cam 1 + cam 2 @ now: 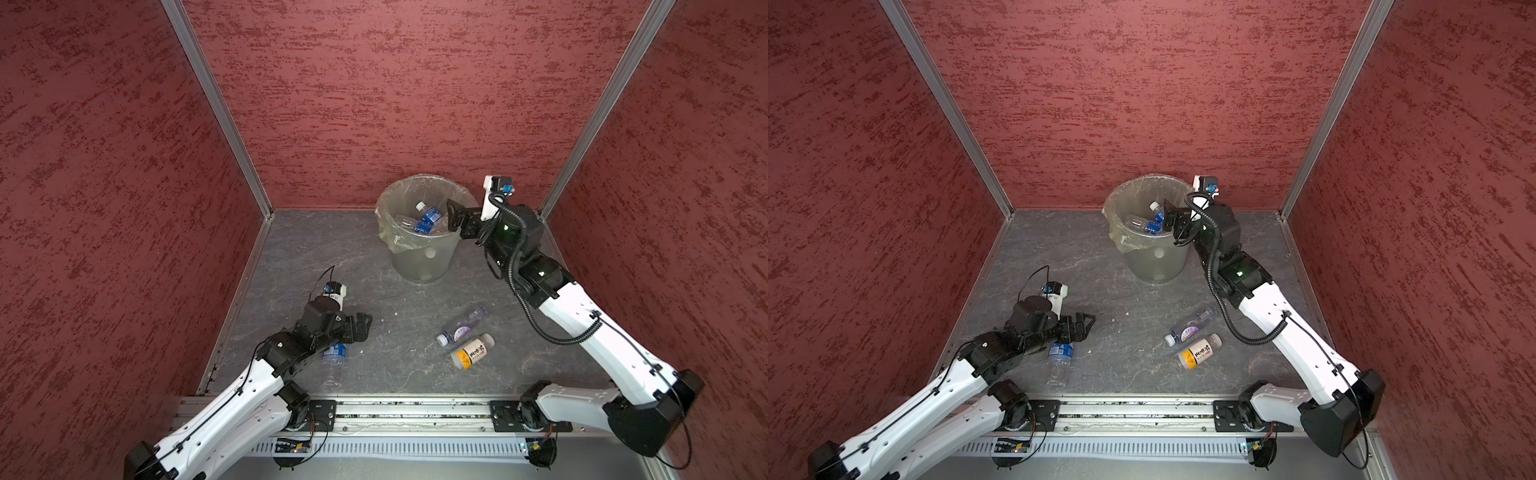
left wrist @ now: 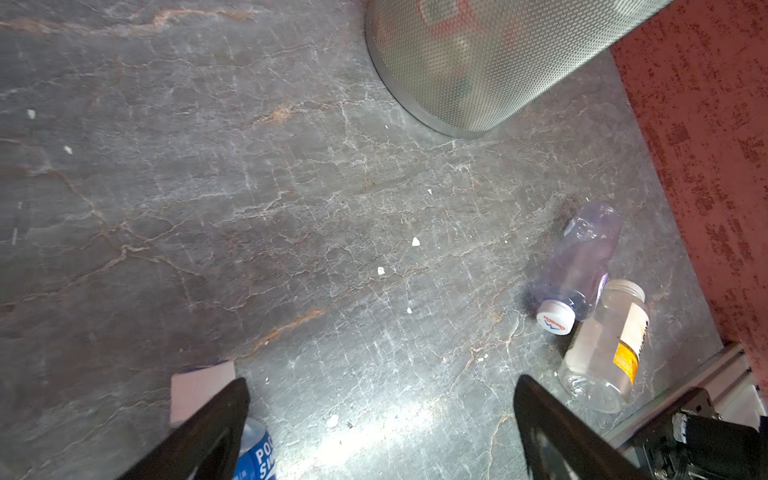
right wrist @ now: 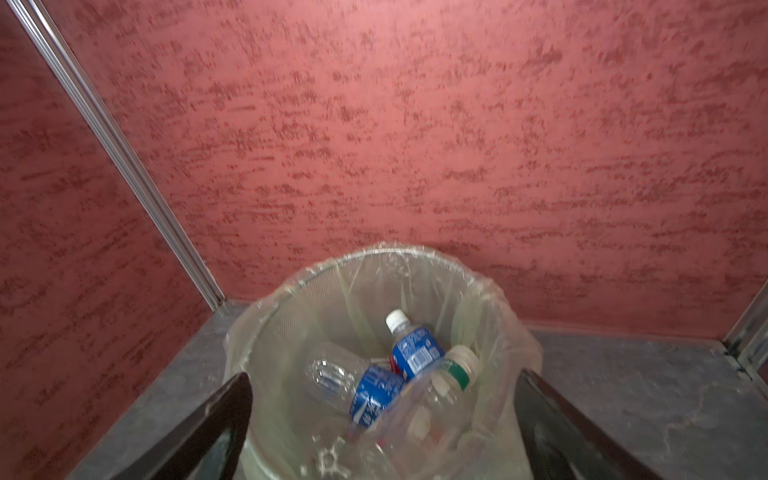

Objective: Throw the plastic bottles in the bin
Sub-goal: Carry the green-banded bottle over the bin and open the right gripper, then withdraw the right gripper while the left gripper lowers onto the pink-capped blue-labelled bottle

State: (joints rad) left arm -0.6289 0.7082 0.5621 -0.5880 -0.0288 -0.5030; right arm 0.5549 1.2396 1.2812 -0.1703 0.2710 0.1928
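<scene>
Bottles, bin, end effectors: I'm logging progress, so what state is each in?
bin: upright, lined, holding bottles
blue-label bottle: on its side, outside the bin
purple-tinted bottle: on its side, outside
yellow-label bottle: on its side, outside
left end effector: open, empty
right end effector: open, empty, at the bin

- Blue-labelled bottle (image 1: 335,354), near left on the floor: its far end is hidden under the left arm (image 1: 291,349) in both top views.
- Bin (image 2: 478,62), far centre: cut off by the picture's edge in the left wrist view. Its contents show through the mesh wall only as blurred red and green patches.
- Bin's right rim: covered by the right gripper (image 1: 454,217) in both top views.
- Bottles in the bin (image 3: 415,353): the lower ones are buried, so their number cannot be told.
- Green-banded clear bottle (image 3: 440,395): blurred.
- Yellow-and-white labelled bottle (image 1: 471,352), near centre: print too small to read.
</scene>
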